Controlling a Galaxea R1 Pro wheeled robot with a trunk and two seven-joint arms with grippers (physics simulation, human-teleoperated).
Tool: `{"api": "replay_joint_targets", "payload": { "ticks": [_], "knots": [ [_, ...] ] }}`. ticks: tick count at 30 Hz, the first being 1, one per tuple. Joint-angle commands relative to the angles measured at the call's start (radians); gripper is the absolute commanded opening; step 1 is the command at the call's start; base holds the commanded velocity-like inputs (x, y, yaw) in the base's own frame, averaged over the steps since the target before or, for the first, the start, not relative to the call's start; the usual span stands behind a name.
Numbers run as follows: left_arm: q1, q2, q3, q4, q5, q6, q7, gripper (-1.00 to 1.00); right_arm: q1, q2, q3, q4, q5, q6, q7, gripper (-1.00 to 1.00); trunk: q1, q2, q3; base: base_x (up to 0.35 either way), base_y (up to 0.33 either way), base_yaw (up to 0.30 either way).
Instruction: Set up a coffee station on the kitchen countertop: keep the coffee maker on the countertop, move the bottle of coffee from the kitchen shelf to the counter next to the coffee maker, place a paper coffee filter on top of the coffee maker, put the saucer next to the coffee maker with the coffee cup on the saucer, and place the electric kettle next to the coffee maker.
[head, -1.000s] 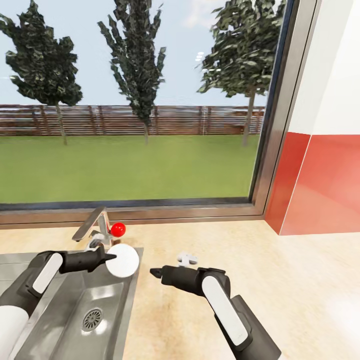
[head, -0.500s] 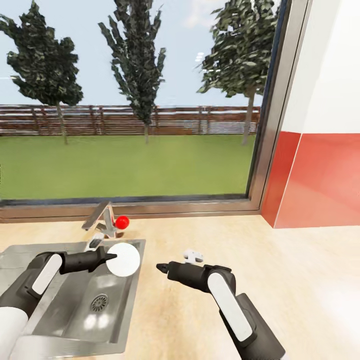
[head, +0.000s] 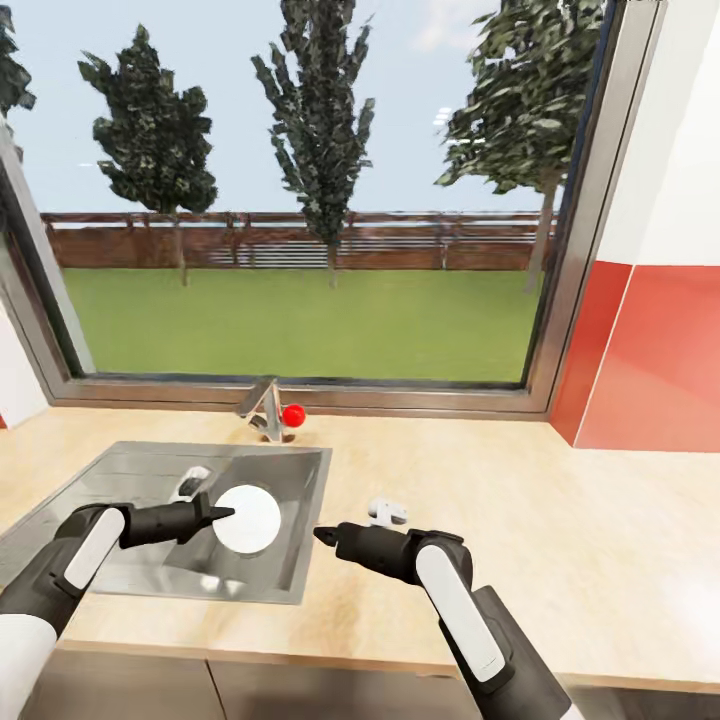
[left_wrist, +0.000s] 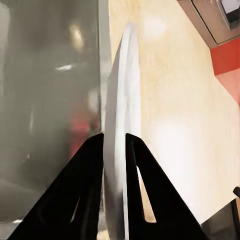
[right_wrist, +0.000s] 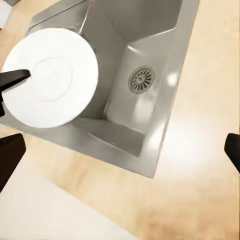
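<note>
**A:** What's the setting?

**B:** A pale wood-look kitchen countertop (head: 560, 530) with a steel sink (head: 120, 470) set in it, under a wide window onto lawn and trees. Nearest, the left gripper (head: 215, 514) pinches the rim of the white saucer (head: 248, 519), held on edge above the sink's near right corner. The right gripper (head: 322, 536) hovers beside it; its jaws stand wide apart and empty. Behind lies the faucet (head: 263, 408).

**A:** How should the saucer be carried?

**B:** I'd judge: keep the pinch firm, level it before setting down. The coffee maker isn't visible here.

**A:** Any writing?

**B:** None readable.
</note>
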Motion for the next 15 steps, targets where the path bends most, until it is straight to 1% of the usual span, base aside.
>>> {"api": "replay_joint_targets", "payload": {
  "ticks": [1,6,12,15],
  "knots": [
    [0.0,0.0,0.001,0.0,-0.003,0.003,-0.003,-1.0,0.0,0.0,0.0,-0.001,-0.011,0.001,-0.01,1.0,0.0,-0.001,-0.001,-0.337,-0.087,0.275],
    [-0.002,0.0,0.002,-0.001,-0.003,0.005,-0.004,-1.0,0.0,0.0,0.0,0.0,-0.011,0.001,-0.01,1.0,0.0,-0.001,-0.001,-0.331,-0.125,0.276],
    [-0.012,0.003,0.003,-0.004,-0.003,0.007,-0.03,-1.0,0.0,0.0,0.0,0.0,-0.011,0.001,-0.01,1.0,0.0,-0.001,-0.001,-0.328,-0.115,0.276],
    [-0.015,0.014,0.008,-0.026,-0.003,0.009,-0.055,-1.0,0.0,0.0,0.0,0.0,-0.011,0.001,-0.01,1.0,0.0,-0.001,0.0,-0.335,-0.023,0.276]
  ]
}}
